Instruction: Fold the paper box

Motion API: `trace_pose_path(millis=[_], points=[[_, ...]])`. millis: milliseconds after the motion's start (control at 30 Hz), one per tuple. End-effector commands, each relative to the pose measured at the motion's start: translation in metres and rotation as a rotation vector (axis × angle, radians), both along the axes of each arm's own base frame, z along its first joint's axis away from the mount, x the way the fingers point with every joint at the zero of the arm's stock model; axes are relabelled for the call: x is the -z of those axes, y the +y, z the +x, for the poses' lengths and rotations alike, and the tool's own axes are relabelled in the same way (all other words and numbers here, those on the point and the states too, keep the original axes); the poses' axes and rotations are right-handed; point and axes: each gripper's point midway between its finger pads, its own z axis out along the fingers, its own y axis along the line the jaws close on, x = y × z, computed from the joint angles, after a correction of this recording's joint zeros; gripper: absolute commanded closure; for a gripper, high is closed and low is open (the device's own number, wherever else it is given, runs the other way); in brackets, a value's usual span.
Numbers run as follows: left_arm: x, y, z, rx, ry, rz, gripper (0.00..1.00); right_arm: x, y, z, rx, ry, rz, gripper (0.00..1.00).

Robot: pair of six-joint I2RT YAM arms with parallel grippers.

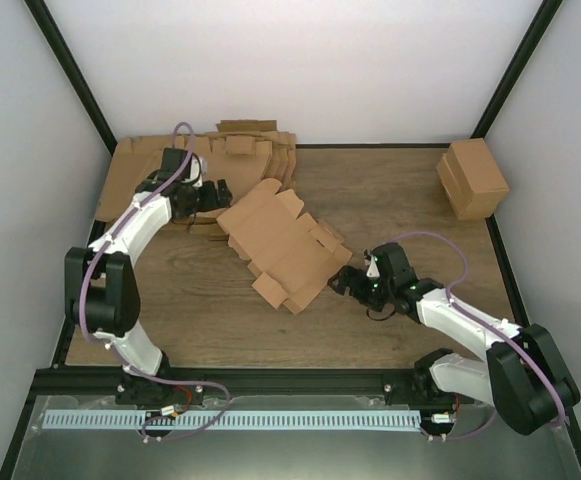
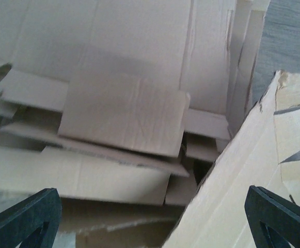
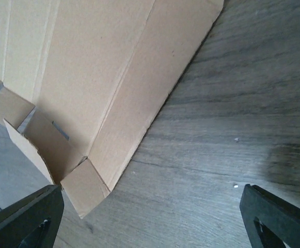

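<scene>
**Q:** What are the two grippers doing?

**A:** The right gripper (image 1: pixel 348 284) has its jaws spread wide and holds nothing. Its wrist view shows bare wood grain between the two black fingers (image 3: pixel 20 219). Just ahead of the jaws is the near right edge of the paper box (image 1: pixel 280 245), where one small tab stands up beside the left finger. The left gripper (image 1: pixel 220 193) is also fully spread with nothing in its grasp. It sits at the far left corner of the same sheet, and the corner's pale edge rises in front of its right finger (image 2: pixel 281 217). I cannot tell whether they touch.

**Q:** Where is the paper box?

**A:** It lies mostly flat and unfolded in the middle of the wooden table (image 1: pixel 390 210). It is a brown die-cut sheet with flaps and tabs, turned diagonally and lying between the two grippers.

**Q:** What else is on the table?

**A:** A pile of brown cardboard sheets (image 1: pixel 245 148) sits at the far left, directly beyond the left gripper. A blocky brown carton (image 1: pixel 473 178) stands at the far right, well apart from the rest.
</scene>
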Motion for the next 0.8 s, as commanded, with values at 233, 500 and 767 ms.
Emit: trace_pose_path(millis=[233,500,767], points=[[0.005,0.007,0.042,0.053,-0.008,-0.017,0.00,0.005,0.022,-0.005,-0.088,0.011,0.100,0.03],[0.043,-0.015,0.048,0.143,0.109,-0.108,0.21,0.010,0.035,0.005,-0.123,0.029,0.128,0.02],[0.028,-0.044,0.037,0.250,0.092,-0.258,0.31,0.016,0.037,0.012,-0.134,0.033,0.100,0.03]])
